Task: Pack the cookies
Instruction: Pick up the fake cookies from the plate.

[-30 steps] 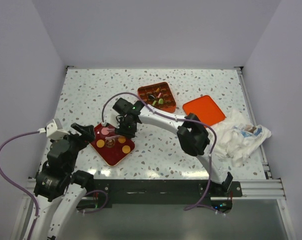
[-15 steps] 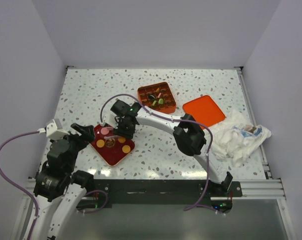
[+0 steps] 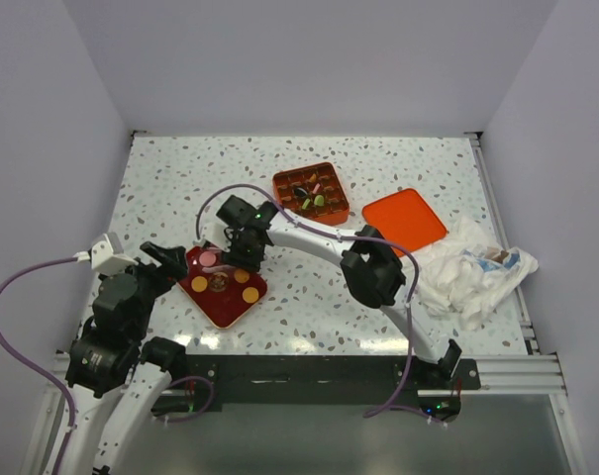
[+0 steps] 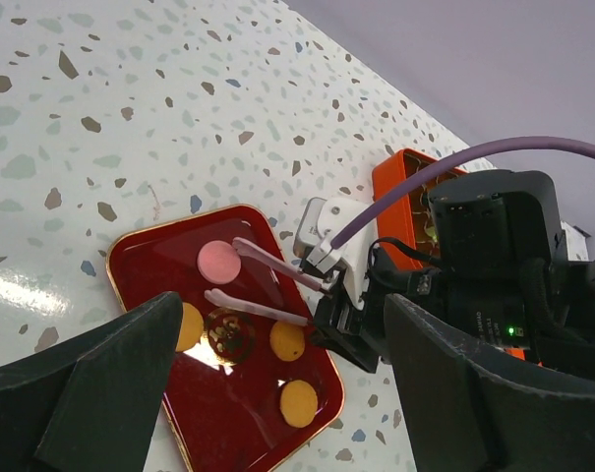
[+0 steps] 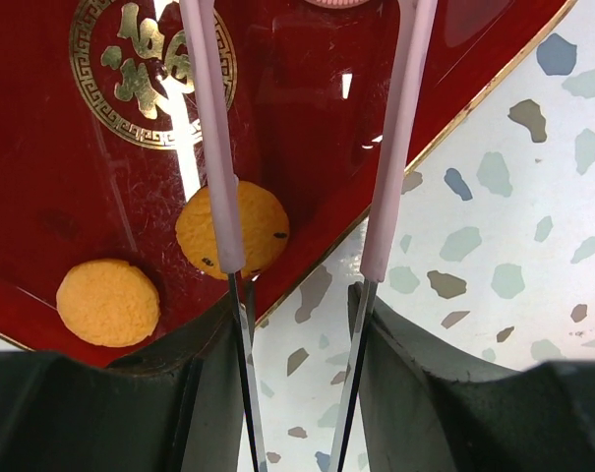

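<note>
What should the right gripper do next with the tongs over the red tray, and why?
Probably close the right gripper so the pink tongs pinch the pink cookie. The tips are spread apart over the red tray, one tip at that cookie, and nothing is held yet.

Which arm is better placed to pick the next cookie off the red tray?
Right. Its gripper already hangs over the red tray, pink tongs open near the pink cookie. The left gripper sits at the tray's edge, open and empty.
</note>
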{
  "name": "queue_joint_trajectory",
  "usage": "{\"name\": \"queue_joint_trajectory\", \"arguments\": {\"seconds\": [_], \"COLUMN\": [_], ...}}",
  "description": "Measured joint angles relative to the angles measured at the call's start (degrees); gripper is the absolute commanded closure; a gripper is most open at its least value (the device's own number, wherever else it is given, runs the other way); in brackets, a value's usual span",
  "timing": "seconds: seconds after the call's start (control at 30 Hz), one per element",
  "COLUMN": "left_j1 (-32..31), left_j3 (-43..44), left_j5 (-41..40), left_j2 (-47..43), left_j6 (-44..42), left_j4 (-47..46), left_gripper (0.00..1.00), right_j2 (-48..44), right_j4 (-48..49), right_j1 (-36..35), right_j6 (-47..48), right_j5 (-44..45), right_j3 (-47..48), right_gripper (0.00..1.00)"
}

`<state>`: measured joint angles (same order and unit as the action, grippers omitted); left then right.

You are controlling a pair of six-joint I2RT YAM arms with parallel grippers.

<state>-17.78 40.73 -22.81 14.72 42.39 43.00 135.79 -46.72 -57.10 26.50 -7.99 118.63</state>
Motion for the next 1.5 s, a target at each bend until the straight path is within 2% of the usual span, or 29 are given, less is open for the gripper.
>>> {"name": "queue_joint_trajectory", "arguments": {"seconds": [0.47,0.63,0.97,1.3,1.5], "left_j1": [0.0,0.0,0.0,0.0,0.0], "left_j3": [0.0,0.0,0.37,0.42,0.42], "left_j5": [-0.02,-0.02,-0.13,-0.2,-0.17], "left_j2": [0.04,0.04,0.04,0.04,0.04], "left_j6": [0.0,0.0,0.0,0.02,0.02], "left_j4": [0.0,0.0,0.44,0.76,0.87], "left_gripper": [0.11,0.11,0.11,0.11,0.11], "right_j2": [0.96,1.2,1.77,1.46,-2.16], "right_j4": [0.09,0.11,0.2,0.28,0.28], "right_j1": [0.0,0.0,0.0,0.31,0.83], "right_j6": [-0.42,-0.59,-1.03,-1.03,-0.98], "right_j5": [0.63,0.81,0.9,-0.48,-2.23], "right_j3": [0.39,0.72,1.46,1.07,-2.14], "right_gripper": [0.55,0.6,0.8,0.88,0.9]}}
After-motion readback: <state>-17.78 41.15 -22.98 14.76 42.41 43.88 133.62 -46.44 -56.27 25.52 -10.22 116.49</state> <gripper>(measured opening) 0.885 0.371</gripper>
